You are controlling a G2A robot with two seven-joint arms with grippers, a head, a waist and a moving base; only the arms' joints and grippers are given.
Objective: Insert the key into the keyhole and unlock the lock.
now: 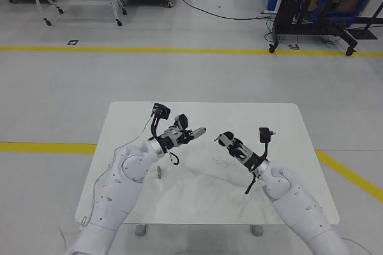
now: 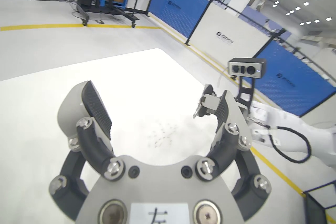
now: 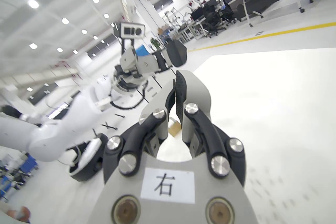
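Observation:
My right gripper [image 1: 225,138] hovers above the middle of the white table [image 1: 287,191], shut on a small metal key [image 2: 197,110] whose blade sticks out past its fingertips [image 3: 181,88]. Facing it a short gap to the left, my left gripper [image 1: 193,134] is open with nothing between its ribbed pads [image 2: 95,104]. In the left wrist view the right gripper [image 2: 210,100] sits just beyond the left one's far finger. A small brass padlock [image 3: 174,127] lies on the table, seen through the gap under the right fingers. It appears in the top view as a small object [image 1: 158,170] beside the left forearm.
The table surface [image 2: 147,72] around both grippers is bare apart from faint smudges [image 2: 162,134]. Yellow floor lines [image 1: 179,50] run around the table. A black wheeled rack [image 1: 316,25] stands far back right, well off the table.

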